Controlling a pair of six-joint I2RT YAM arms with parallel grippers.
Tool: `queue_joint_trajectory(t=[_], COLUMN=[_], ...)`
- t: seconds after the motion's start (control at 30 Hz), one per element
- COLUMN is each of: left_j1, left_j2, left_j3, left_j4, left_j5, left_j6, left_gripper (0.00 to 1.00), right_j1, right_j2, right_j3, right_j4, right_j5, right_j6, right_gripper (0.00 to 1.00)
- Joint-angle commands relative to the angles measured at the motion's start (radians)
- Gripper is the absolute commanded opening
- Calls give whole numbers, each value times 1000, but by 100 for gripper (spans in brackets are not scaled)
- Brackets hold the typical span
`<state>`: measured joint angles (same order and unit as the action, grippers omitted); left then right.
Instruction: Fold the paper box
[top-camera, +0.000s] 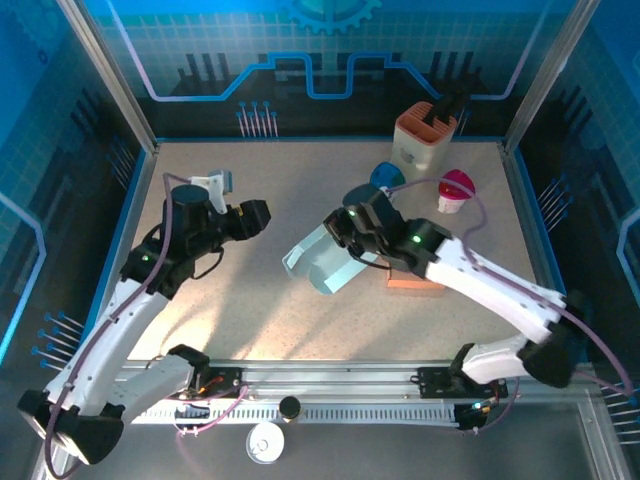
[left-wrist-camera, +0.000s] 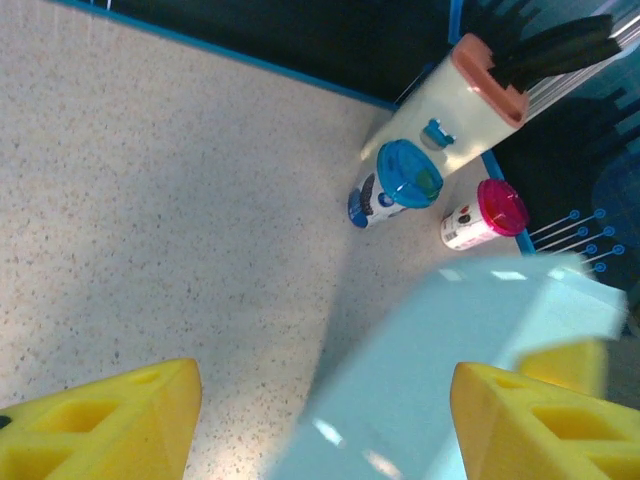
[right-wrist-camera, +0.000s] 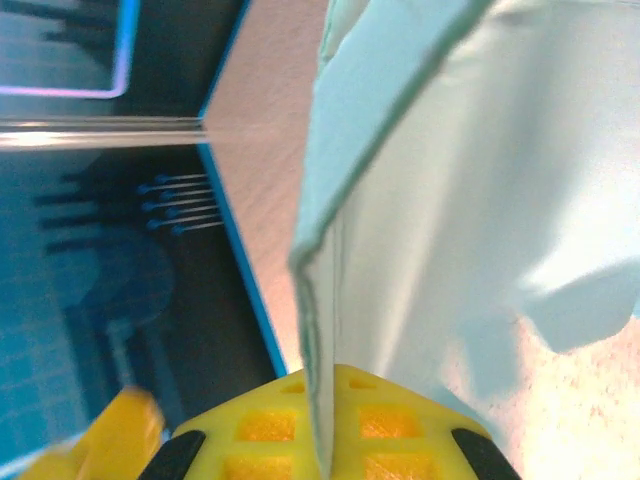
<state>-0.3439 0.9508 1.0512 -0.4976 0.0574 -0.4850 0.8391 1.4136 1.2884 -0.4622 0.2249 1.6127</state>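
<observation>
box (top-camera: 325, 264) is held up over mid-table, part-folded, open side facing left; right gripper (top-camera: 340, 232) is at its far right edge, jaws clamped on one wall; in the wrist view the paper edge runs down between the yellow fingers (right-wrist-camera: 390, 425); left gripper (top-camera: 257, 215) is left of box, apart from it, jaws apart, holding nothing; orange block (top-camera: 415, 284) lies just right of box under right arm; knife block (top-camera: 425, 135), blue cup (top-camera: 385, 176) and pink cup (top-camera: 456, 188) stand far right.
</observation>
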Motion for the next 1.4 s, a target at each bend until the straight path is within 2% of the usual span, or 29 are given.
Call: queue_joint_trajectory(t=[0.0, 0.13, 0.3, 0.53, 0.73, 0.93, 1.07, 1.23, 1.37], left_j1=[17, 22, 25, 25, 26, 28, 28, 28, 24], left_j2=[7, 10, 25, 94, 113, 116, 141, 167, 176], left_j3=[-42, -122, -215, -310, -414, -493, -528, -586, -607], left_j4=[-42, -35, 15, 96, 193, 277, 339, 470, 506], left_j5=[22, 12, 11, -39, -101, -132, -99, -20, 28], left_j6=[1, 20, 25, 60, 62, 63, 82, 131, 149], left_gripper=[66, 63, 58, 54, 48, 42, 31, 29, 30], right_j1=[-55, -86, -97, -116, -144, -153, -167, -195, -209], right_j2=[118, 222, 286, 324, 373, 339, 338, 423, 487], right_j3=[-5, -56, -137, -218, -314, -396, -417, -482, -489], right_j4=[134, 304, 439, 612, 902, 990, 1007, 1223, 1336], right_j5=[-79, -161, -194, -209, -309, -317, -354, -437, -484], right_j6=[21, 27, 36, -7, -56, -147, -200, -182, -152], right_gripper=[0, 0, 0, 0, 0, 0, 0, 0, 0])
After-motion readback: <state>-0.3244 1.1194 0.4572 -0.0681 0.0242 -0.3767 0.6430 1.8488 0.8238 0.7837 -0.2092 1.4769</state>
